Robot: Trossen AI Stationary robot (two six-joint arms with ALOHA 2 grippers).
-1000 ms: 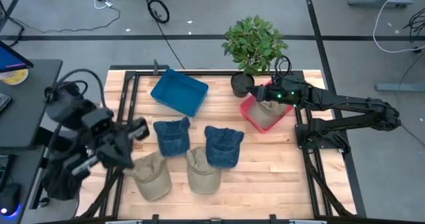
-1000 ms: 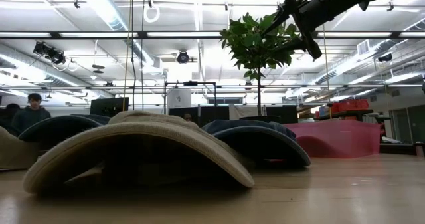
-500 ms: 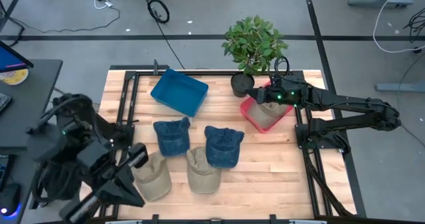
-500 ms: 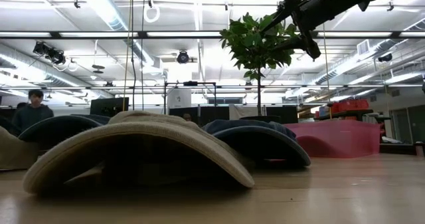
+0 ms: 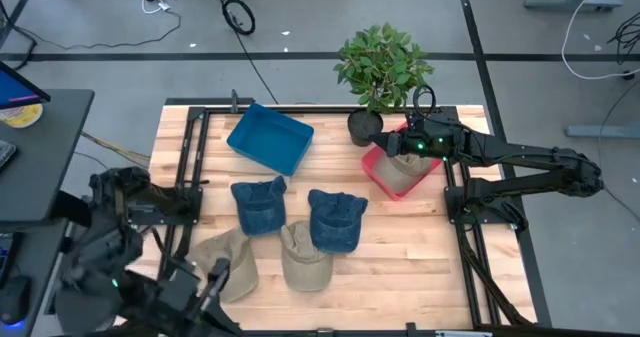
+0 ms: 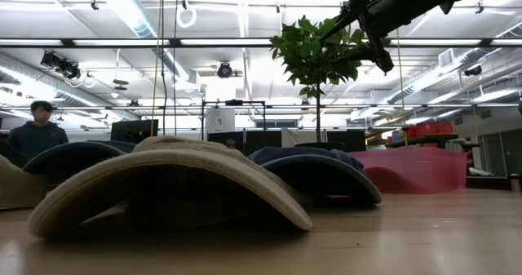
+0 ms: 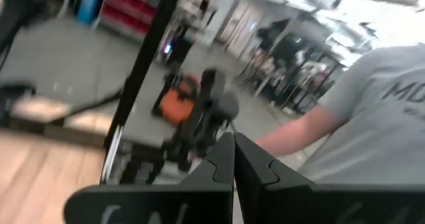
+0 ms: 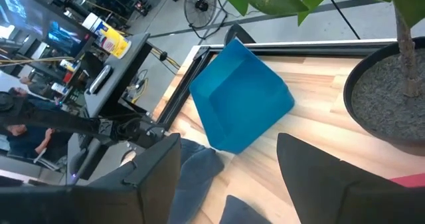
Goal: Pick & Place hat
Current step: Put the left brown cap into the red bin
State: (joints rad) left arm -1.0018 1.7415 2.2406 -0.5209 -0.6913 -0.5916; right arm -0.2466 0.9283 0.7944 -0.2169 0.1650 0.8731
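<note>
Two tan hats (image 5: 303, 257) (image 5: 228, 265) and two blue denim hats (image 5: 260, 205) (image 5: 335, 220) lie crown up on the wooden table. A third tan hat (image 5: 405, 172) sits inside the red bin (image 5: 375, 169). My right gripper (image 5: 400, 142) (image 8: 227, 144) hovers open above that bin's far side, touching nothing. My left gripper (image 5: 215, 275) (image 7: 232, 154) is shut and empty at the near-left corner, above the left tan hat's near edge, pointing out into the room.
A tilted blue bin (image 5: 270, 137) stands at the far left of the table and a potted plant (image 5: 383, 67) at the far edge beside the red bin. A person in a grey shirt (image 7: 372, 117) stands beyond the table. A desk (image 5: 40, 147) is to the left.
My left arm has swung from the table's left side toward the near edge and turned, ending low at the near-left corner by the left tan hat. The right arm has kept still.
</note>
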